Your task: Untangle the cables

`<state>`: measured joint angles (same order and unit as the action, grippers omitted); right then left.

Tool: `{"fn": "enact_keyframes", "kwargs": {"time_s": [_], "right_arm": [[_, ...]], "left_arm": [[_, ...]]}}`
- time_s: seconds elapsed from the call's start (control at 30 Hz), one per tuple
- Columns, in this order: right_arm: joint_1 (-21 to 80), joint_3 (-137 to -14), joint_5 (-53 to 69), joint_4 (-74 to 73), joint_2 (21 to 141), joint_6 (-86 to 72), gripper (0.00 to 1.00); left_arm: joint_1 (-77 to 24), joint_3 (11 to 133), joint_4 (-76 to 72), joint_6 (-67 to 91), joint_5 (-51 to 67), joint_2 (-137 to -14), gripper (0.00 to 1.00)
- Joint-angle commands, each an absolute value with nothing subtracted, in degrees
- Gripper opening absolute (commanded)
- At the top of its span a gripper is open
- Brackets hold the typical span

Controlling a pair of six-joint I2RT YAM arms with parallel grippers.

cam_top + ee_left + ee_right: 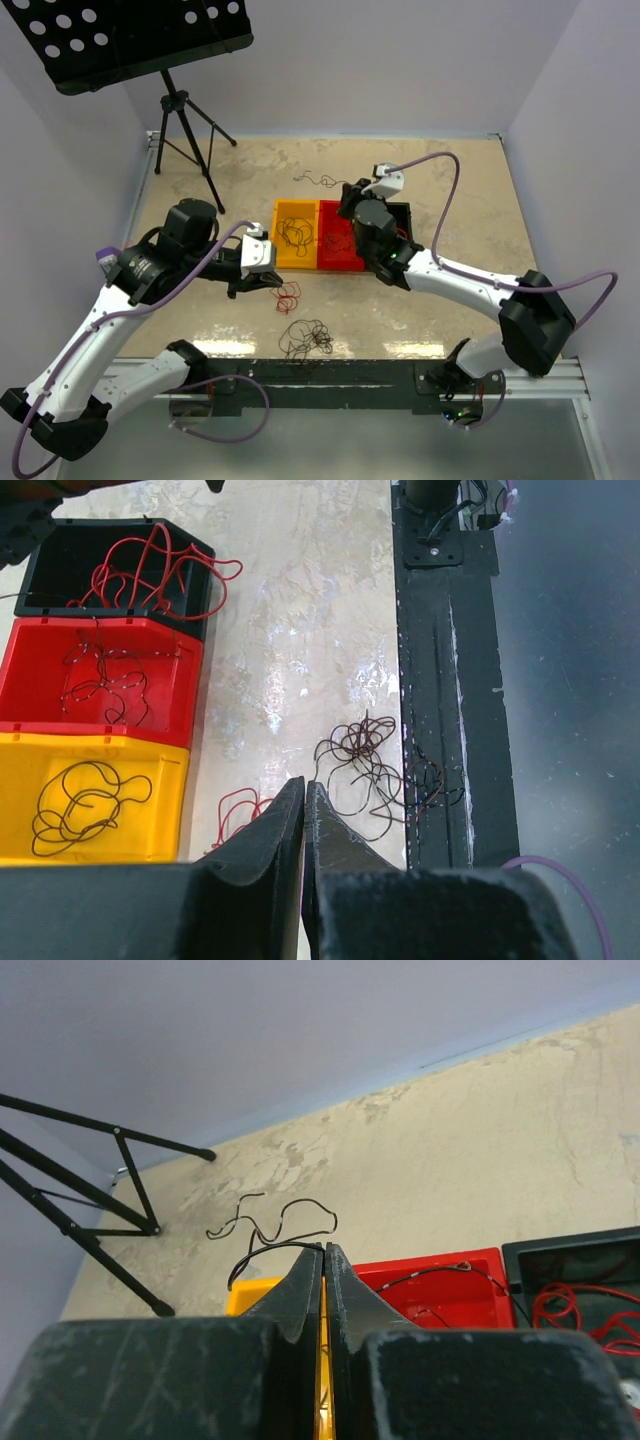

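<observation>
Over the red bin, right hand (323, 1248) clenched on one dark cable (262, 1253), probably due for release; left hand (305, 783) clenched empty above desk (300, 630), dark tangle (352, 745) near its edge likely wants separating next.

White arm links (85, 345), black joints (535, 320), lilac hoses (455, 175), black tapered claws (304, 786)

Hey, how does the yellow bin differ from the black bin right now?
The yellow bin holds dark cable, fully inside; the black bin holds red cables, with a loop spilling over its rim. Yellow sits at one end of the row, black at the other. Both are open-topped, flanking the red bin.
</observation>
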<state>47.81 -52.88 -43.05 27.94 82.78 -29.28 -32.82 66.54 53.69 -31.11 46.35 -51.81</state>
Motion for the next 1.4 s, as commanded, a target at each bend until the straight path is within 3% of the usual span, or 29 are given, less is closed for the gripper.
{"fn": "enact_keyframes", "kwargs": {"time_s": [0.0,0.33,0.9,1.37], "right_arm": [[47.6,-51.9,-48.9,20.7,79.3,-34.4,0.0],[47.6,-50.4,-44.8,17.3,75.2,-31.2,0.0],[47.6,-58.1,-31.9,29.5,84.5,-35.1,0.0],[47.5,-47.1,-38.1,28.7,82.4,-40.7,0.0]], "left_arm": [[-33.0,68.5,52.6,-31.7,46.5,-51.0,0.08],[-33.0,68.9,52.0,-31.1,46.9,-51.6,0.08],[-33.0,69.0,52.1,-31.3,46.4,-51.6,0.08],[-33.0,67.9,51.7,-32.3,46.1,-51.3,0.08]]}}
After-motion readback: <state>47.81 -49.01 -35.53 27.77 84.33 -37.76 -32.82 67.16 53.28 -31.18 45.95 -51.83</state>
